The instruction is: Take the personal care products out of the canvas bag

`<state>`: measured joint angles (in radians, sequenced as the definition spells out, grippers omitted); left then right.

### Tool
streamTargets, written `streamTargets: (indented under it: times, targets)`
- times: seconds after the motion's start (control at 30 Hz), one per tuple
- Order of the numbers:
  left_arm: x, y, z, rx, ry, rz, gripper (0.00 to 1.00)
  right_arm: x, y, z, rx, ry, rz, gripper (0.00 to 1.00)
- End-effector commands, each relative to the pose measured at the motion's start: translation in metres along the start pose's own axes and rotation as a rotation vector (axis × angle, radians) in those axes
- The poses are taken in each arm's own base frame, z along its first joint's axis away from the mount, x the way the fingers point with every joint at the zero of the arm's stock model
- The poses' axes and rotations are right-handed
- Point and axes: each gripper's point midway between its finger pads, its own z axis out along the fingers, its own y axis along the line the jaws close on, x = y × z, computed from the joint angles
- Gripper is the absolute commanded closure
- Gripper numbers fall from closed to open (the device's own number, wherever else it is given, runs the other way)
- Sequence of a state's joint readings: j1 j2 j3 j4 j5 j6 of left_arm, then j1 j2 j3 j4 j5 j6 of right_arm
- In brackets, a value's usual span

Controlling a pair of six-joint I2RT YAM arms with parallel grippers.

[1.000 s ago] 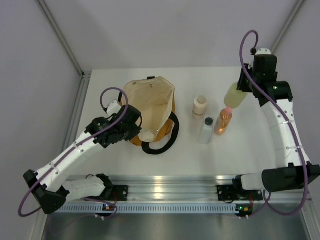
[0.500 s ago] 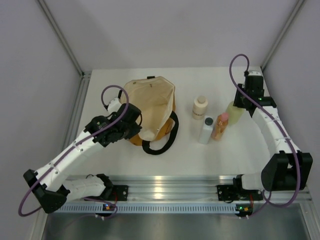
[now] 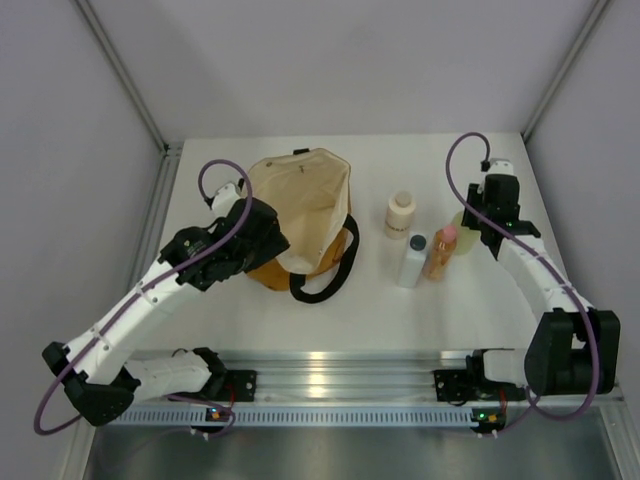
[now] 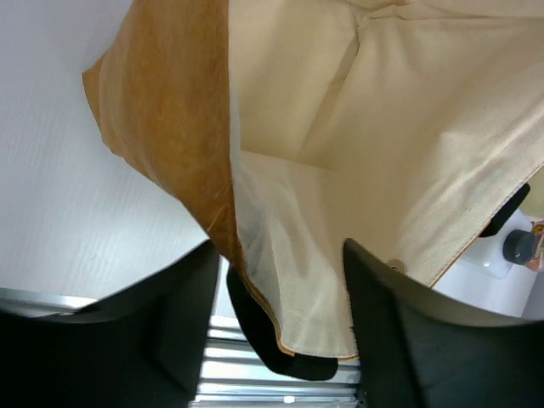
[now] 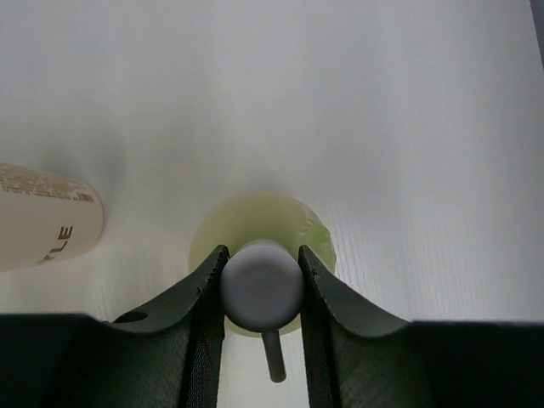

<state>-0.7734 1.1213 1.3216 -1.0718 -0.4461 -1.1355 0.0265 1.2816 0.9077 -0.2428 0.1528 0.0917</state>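
The right hand (image 5: pixel 261 255) has come down from above the far right corner of the white desk (image 3: pixel 230 310). It now stands the pale green plastic bottle with a white cap (image 5: pixel 289 212) near the right edge, just beside the orange bottle with a pink cap (image 3: pixel 441 252). Its jaws are still clamped on the cap from both sides, so the bottle is set down but not yet let go. Toward the desk's middle stand the white bottle with a dark cap (image 3: pixel 411 262) and, nearer the far edge, the squat beige bottle (image 3: pixel 400 214). All four are upright and outside the bag.

The left hand (image 4: pixel 280 255), closed a moment ago at the near rim of the cream-and-mustard canvas bag with black loop handles (image 3: pixel 300 195), has just spread its jaws. The rim now hangs loose between them (neither finger clearly presses it). The bag sits left of the desk's middle, mouth open, and only cream lining shows inside.

The unloading looks all but done. What remains is for the right hand to release the cap and lift clear without knocking the bottle into its orange neighbour.
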Motion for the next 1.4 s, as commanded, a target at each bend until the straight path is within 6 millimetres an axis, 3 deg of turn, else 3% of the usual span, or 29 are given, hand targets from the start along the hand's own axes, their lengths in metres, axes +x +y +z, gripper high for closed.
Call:
streamTargets:
  times: [0.0, 0.03, 0.07, 0.1, 0.2, 0.23, 0.33, 0.6, 0.73, 0.9, 1.03, 1.17, 1.23, 1.27, 1.37]
  targets:
    - [-0.018, -0.012, -0.014, 0.059, -0.053, -0.011, 0.3, -0.063, 0.005, -0.013, -0.014, -0.244, 0.024, 1.0]
    - [-0.019, -0.012, -0.016, 0.064, -0.055, -0.009, 0.21, -0.062, 0.007, -0.013, -0.017, -0.241, 0.023, 1.0]
    - [-0.022, -0.012, -0.018, 0.069, -0.062, -0.007, 0.04, -0.063, 0.007, -0.014, -0.017, -0.245, 0.021, 0.97]
    - [-0.023, -0.012, -0.02, 0.07, -0.068, 0.007, 0.01, -0.063, 0.006, -0.014, -0.015, -0.245, 0.021, 0.94]
    - [-0.034, -0.013, -0.029, 0.088, -0.102, 0.036, 0.01, -0.066, 0.007, -0.017, -0.018, -0.237, 0.023, 0.8]
    - [-0.04, -0.015, -0.034, 0.102, -0.119, 0.038, 0.01, -0.07, 0.007, -0.019, -0.02, -0.24, 0.025, 0.68]
    - [-0.052, -0.014, -0.04, 0.094, -0.169, 0.08, 0.01, -0.073, 0.008, -0.022, -0.021, -0.211, 0.027, 0.47]
    - [-0.094, -0.013, -0.057, 0.003, -0.287, 0.199, 0.01, -0.082, 0.005, -0.041, -0.012, -0.181, 0.036, 0.21]
    - [-0.112, -0.001, -0.047, -0.065, -0.283, 0.231, 0.01, -0.101, 0.003, -0.071, -0.021, -0.197, 0.051, 0.01]
    - [-0.15, 0.045, -0.032, -0.202, -0.274, 0.188, 0.02, -0.113, 0.004, -0.128, -0.073, -0.22, 0.039, 0.01]
    - [-0.17, 0.066, -0.04, -0.278, -0.325, 0.212, 0.01, -0.114, -0.006, -0.171, -0.062, -0.247, 0.024, 0.01]
    - [-0.17, 0.078, -0.051, -0.304, -0.358, 0.218, 0.01, -0.105, -0.009, -0.207, -0.072, -0.265, 0.019, 0.01]
    - [-0.164, 0.085, -0.056, -0.303, -0.367, 0.201, 0.01, -0.094, -0.009, -0.215, -0.074, -0.245, 0.009, 0.0]
    - [-0.164, 0.09, -0.068, -0.287, -0.406, 0.176, 0.02, -0.091, -0.012, -0.224, -0.068, -0.256, 0.007, 0.01]
    - [-0.153, 0.114, -0.071, -0.34, -0.428, 0.194, 0.01, -0.074, -0.022, -0.24, -0.031, -0.24, -0.024, 0.01]
